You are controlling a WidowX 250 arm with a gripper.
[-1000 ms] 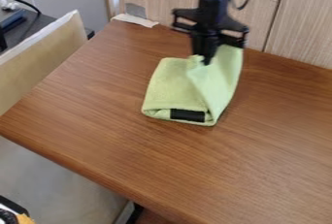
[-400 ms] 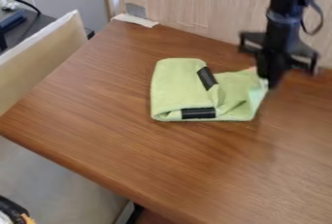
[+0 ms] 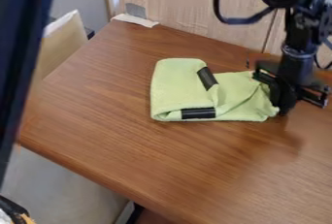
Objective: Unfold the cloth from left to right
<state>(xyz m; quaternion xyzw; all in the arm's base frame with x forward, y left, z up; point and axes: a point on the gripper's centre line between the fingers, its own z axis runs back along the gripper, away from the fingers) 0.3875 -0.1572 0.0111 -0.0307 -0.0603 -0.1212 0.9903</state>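
The gripper (image 3: 281,111) hangs low at the right edge of the cloth, by its lower right corner; whether it grips the fabric I cannot tell. The light green cloth (image 3: 181,89) lies on the brown table, its left part thick and folded. To the right, a thinner, creased part stretches as far as the gripper. Two black strips show on the cloth, one slanted at its upper middle and one along its lower edge.
The wooden table (image 3: 156,155) extends around the cloth, with a wood-grain wall (image 3: 188,5) behind it. Tape and paper (image 3: 135,19) sit at the back left corner. A dark blurred object (image 3: 23,48) covers the left edge of view.
The gripper has moved right and then a little down. The cloth's upper flap has come over to the right, uncovering the slanted black strip. A dark object has appeared at the left.
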